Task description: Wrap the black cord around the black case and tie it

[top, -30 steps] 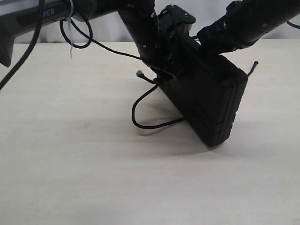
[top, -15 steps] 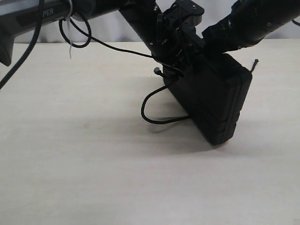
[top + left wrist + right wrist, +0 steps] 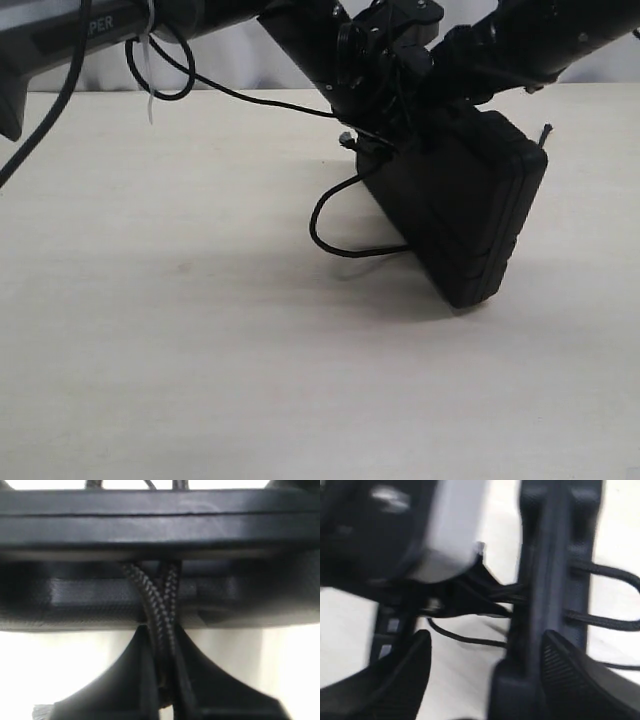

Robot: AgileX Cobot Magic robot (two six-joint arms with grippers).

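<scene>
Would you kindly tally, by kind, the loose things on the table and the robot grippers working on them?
black case: 1
black cord: 1
grippers: 2 (left gripper, right gripper)
Total: 4

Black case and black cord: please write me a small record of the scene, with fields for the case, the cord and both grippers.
case: black case tilted up on a lower edge on the table, not lying flat
cord: black cord crosses the case's edge; a slack loop hangs beside the case, low by the table
left gripper: shut on two crossed cord strands, close to the case's edge
right gripper: fingers apart around the case's edge; blurred, grip unclear
tie: cannot tell, arms hide it
</scene>
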